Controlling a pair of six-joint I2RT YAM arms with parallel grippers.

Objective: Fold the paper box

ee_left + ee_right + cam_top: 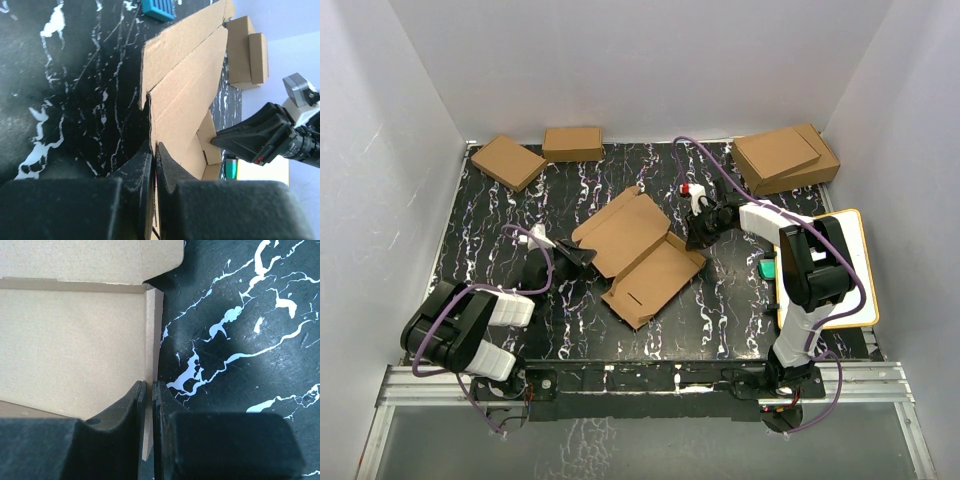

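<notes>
Paper box [640, 255] lies near the middle of the black marbled table [490, 240], opened out as a creased cardboard sheet turned on the diagonal. Its slotted panel points toward 5 o'clock and its wider panel toward 11 o'clock. We have the left gripper [582, 258] at the sheet's 9 o'clock edge. In the left wrist view its fingers are pressed together with the cardboard edge running down between them, so we read it as clamped on the box with almost no gap. Our right gripper [698, 238] is at the 3 o'clock corner. Its wrist camera shows the jaws nearly touching, with the narrow side flap [152, 330] pinched between them. Holding opposite sides at once seems deliberate. One grip can anchor the sheet against sliding on the smooth table while the other turns a flap up along its crease. We judge the fold to be at an early stage, because the wider panel is still held up off the table and no walls are locked. Two small closed boxes [540, 155] sit at the table's 11 o'clock and a stacked larger pair [785, 158] at 1 o'clock. An orange-rimmed board [855, 300] rests at 3 o'clock. All are well apart from the sheet and so unlikely to hinder the panels as they swing.
</notes>
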